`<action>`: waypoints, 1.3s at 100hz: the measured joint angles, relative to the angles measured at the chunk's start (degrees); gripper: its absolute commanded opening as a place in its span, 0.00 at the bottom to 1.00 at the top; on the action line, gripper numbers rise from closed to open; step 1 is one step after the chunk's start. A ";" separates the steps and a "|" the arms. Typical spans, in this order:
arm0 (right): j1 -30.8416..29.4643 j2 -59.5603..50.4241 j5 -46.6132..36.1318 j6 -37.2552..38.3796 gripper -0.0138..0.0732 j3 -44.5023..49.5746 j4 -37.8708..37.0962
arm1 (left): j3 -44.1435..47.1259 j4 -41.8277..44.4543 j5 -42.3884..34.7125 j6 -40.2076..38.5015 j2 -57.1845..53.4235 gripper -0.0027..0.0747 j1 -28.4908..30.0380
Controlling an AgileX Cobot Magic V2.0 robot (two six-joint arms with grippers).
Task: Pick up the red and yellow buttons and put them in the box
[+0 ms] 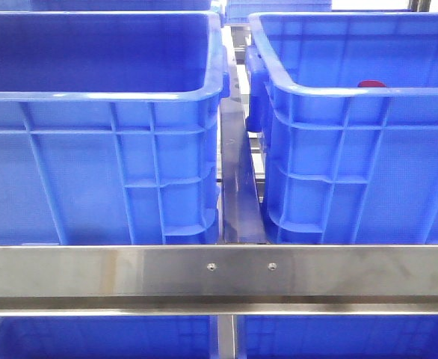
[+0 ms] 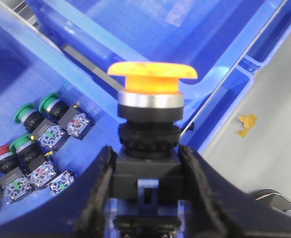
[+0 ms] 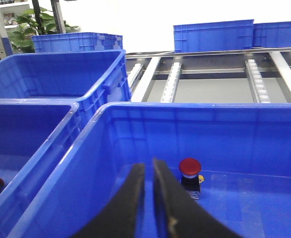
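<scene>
Sitting between left jaws: yellow button (image 2: 152, 79)

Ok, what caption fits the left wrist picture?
Left gripper clamps a yellow button above a blue crate.

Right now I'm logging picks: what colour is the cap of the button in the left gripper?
Yellow-orange cap; the left wrist view shows it best.

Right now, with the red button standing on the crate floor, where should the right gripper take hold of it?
Grip the dark body under the red button's cap, coming straight down from above. It stands upright, cap on top, and the domed cap overhangs the narrower body, so fingers closing just below it should hold. The right gripper, jaws nearly together, must open first.
</scene>
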 measured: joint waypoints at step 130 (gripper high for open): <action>7.39 33.58 51.08 29.51 0.74 -12.83 5.39 | 0.00 0.11 0.64 0.00 -0.12 0.01 0.00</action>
